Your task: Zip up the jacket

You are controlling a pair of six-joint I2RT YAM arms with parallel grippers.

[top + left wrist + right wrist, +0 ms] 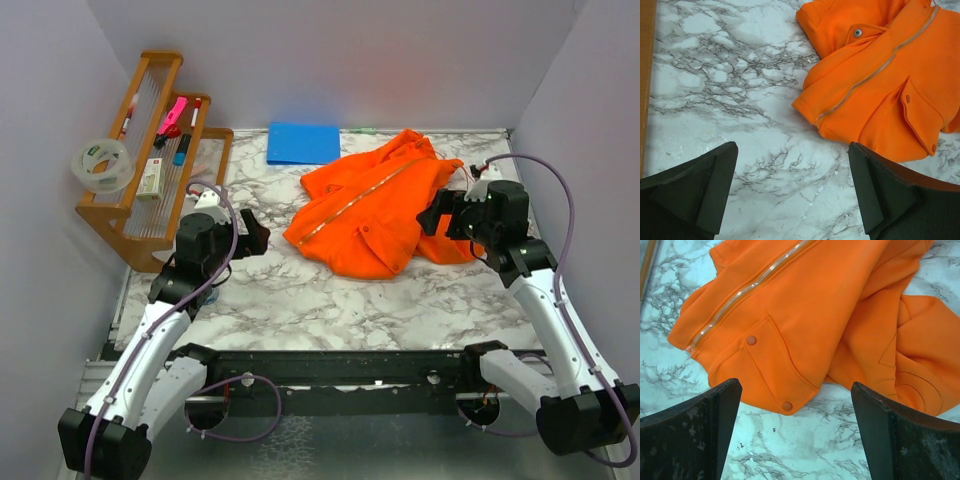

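orange jacket (372,212), marble table (300,292), wooden rack (125,232)

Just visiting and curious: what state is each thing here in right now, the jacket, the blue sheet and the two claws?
Bright orange fabric jacket: lying rumpled on the marble table.
Light zipper strip: looks closed where visible.
Left gripper: open, empty.
Right gripper: open, empty.
Flat blue rectangle: lying flat.
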